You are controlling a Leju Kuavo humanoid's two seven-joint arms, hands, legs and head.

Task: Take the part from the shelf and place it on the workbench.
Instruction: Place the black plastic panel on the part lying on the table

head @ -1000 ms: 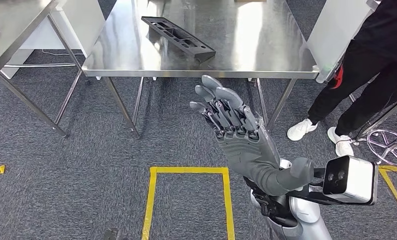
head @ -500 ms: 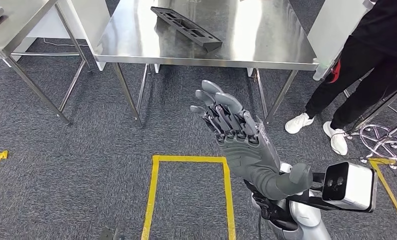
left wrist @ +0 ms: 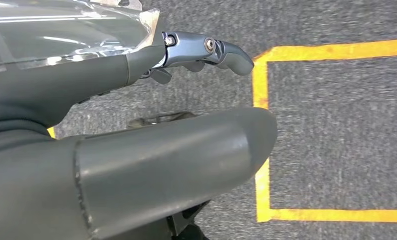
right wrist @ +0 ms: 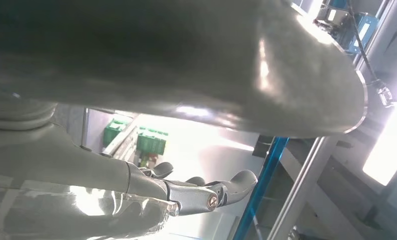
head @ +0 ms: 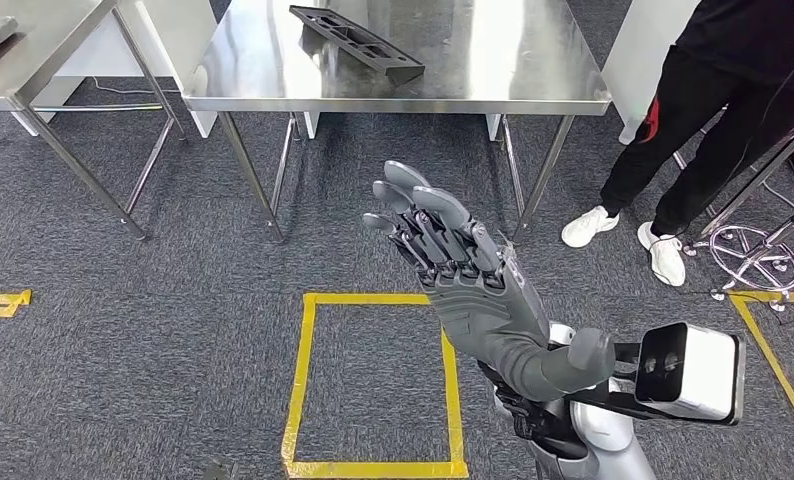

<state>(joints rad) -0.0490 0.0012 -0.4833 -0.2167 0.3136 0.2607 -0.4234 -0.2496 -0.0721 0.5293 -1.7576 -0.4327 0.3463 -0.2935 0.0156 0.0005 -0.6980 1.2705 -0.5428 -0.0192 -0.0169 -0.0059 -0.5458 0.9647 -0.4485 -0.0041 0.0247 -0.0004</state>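
The long black part lies slantwise near the front edge of the steel workbench, looking stiff, light and ribbed, best gripped across its narrow middle, while the right hand hangs outstretched, fingers apart, holding nothing.

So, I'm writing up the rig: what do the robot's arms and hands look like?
The right hand has a ribbed grey cover, a thick grey thumb and darker fingers with metal links. A white box camera sits at its wrist, on a silver arm. The left hand has the same grey cover and a metal-linked finger.
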